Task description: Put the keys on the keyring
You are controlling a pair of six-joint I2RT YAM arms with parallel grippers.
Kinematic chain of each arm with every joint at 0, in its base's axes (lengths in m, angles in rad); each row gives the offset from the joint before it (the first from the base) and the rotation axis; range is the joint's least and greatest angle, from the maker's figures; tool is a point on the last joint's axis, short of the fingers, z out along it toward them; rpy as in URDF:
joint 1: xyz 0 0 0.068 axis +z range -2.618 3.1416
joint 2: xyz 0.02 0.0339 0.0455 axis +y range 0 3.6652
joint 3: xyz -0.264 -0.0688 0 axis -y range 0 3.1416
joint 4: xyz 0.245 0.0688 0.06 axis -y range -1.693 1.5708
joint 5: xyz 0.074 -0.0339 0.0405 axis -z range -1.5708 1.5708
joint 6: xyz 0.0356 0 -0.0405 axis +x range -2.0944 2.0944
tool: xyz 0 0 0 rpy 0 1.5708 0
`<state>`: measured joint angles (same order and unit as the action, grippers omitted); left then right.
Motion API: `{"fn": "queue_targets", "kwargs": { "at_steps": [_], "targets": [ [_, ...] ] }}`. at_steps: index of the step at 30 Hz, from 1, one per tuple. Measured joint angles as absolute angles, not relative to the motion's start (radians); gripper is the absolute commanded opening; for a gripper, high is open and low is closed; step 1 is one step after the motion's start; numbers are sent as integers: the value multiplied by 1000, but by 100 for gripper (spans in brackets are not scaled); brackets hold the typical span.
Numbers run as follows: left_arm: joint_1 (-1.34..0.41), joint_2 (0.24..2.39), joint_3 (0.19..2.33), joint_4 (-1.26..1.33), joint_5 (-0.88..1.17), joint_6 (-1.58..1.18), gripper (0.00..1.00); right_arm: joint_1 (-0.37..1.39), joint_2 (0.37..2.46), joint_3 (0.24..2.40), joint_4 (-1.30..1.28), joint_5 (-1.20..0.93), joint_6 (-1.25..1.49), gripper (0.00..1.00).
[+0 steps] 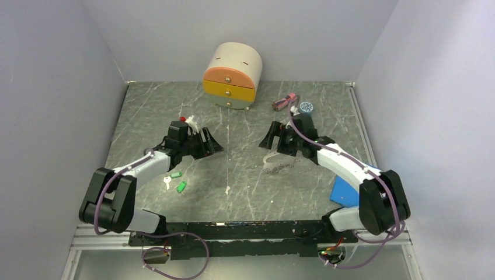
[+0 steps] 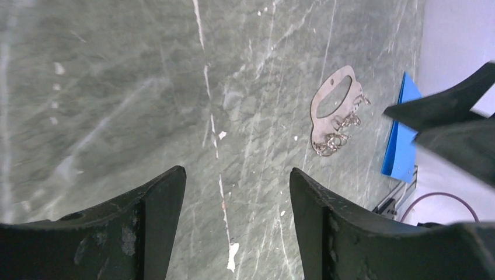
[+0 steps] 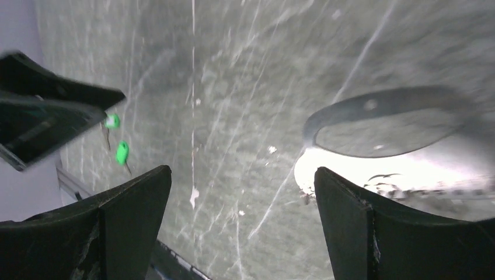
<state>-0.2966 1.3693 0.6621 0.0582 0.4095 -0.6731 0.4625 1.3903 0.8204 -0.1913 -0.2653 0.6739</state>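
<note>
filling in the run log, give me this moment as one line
left claw open, empty | right claw open, empty | keys on table by left arm | keyring on table near right claw | nothing threaded

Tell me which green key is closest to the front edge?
The lower green key. The other green key lies farther back, nearer the left end effector.

Left gripper (image 1: 211,143) and right gripper (image 1: 270,139) face each other, arms bent inward. Both sets of jaws stand apart, holding nothing.
</note>
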Motion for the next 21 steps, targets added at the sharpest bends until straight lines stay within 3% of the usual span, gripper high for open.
{"fn": "queue_targets", "kwargs": {
  "at_steps": [9, 14, 21],
  "targets": [
    [-428, 1506, 656, 193, 442, -742, 69, 123, 1409, 777, -187, -239, 614, 94],
    [-484, 1543, 657, 250, 446, -774, 69, 107, 1530, 768, -195, -238, 569, 91],
    [-501, 1549, 656, 272, 431, -783, 71, 117, 1537, 734, -126, -318, 549, 89]
  ]
}}
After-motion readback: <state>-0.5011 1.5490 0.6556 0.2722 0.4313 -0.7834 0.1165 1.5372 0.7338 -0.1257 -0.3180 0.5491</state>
